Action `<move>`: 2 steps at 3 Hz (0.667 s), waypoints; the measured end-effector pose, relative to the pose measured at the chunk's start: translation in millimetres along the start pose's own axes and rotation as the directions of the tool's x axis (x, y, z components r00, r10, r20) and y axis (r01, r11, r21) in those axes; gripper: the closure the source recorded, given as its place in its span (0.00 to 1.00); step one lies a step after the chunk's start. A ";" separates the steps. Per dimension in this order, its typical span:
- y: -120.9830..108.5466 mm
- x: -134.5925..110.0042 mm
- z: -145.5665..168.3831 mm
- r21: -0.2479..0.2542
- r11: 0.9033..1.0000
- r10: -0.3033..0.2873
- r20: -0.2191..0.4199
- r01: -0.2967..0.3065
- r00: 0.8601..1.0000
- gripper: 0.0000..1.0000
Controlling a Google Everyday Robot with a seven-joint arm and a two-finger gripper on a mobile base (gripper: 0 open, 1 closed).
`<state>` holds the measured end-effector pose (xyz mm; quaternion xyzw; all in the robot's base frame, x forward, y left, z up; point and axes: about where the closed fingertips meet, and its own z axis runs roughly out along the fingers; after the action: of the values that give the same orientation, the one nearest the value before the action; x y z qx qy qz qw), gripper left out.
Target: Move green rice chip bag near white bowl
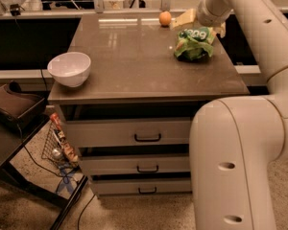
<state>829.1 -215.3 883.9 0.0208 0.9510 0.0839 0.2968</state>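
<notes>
The green rice chip bag (194, 43) lies on the right side of the brown cabinet top (134, 66), near its right edge. The white bowl (69, 68) stands at the front left corner of the same top, far from the bag. My gripper (202, 27) hangs at the bag's far upper edge, open, with one pale finger (184, 19) to the bag's left and the other at its right. It holds nothing. The bag's far edge is visible in front of the wrist.
A small orange ball (165, 18) sits at the back of the top, left of the gripper. My white arm and base (240, 157) fill the right foreground. Drawers are below the top; a wire basket (60, 145) and dark stand are on the floor at left.
</notes>
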 end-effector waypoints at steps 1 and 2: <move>11.9 -7.8 34.7 0.068 0.995 -0.077 0.032 0.074 0.997 0.00; 13.8 -4.4 66.5 0.137 0.984 -0.119 0.026 0.115 0.993 0.13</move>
<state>870.3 -192.3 834.9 -0.0135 0.9488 0.0012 0.3155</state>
